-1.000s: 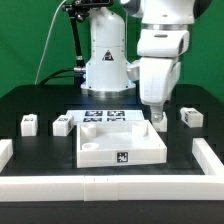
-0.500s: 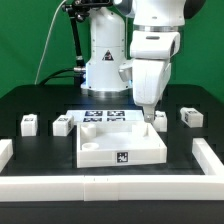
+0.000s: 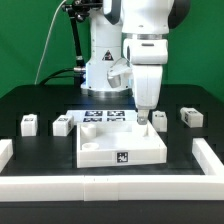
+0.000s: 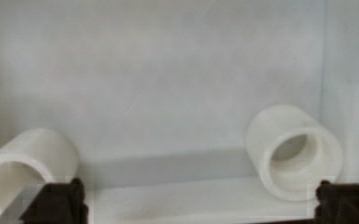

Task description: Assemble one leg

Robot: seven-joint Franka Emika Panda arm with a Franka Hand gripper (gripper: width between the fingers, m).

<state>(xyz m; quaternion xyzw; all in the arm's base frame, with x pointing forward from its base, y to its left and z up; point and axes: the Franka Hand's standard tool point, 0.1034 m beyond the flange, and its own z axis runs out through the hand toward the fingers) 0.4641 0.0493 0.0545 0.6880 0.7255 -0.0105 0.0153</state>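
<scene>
Several legs stand around the panel in the exterior view: two at the left (image 3: 29, 124) (image 3: 61, 126) and two at the right (image 3: 160, 118) (image 3: 188, 117), each a small white block with a tag. My gripper (image 3: 143, 119) hangs over the back right part of the large flat white panel (image 3: 120, 146), just left of the nearer right leg. In the wrist view the gripper (image 4: 202, 205) is open and empty, with its dark fingertips (image 4: 60, 202) wide apart above the panel's surface (image 4: 176, 90). Two round sockets (image 4: 297, 150) (image 4: 23, 168) show there. No leg shows in the wrist view.
The marker board (image 3: 104, 115) lies behind the panel, in front of the robot base (image 3: 105, 60). A white fence runs along the front (image 3: 110, 185), with end pieces at the left (image 3: 5, 152) and right (image 3: 208, 155).
My arm has moved toward the exterior view's left, from above the nearer right leg to over the panel's back right part. The gripper stays open and empty.
</scene>
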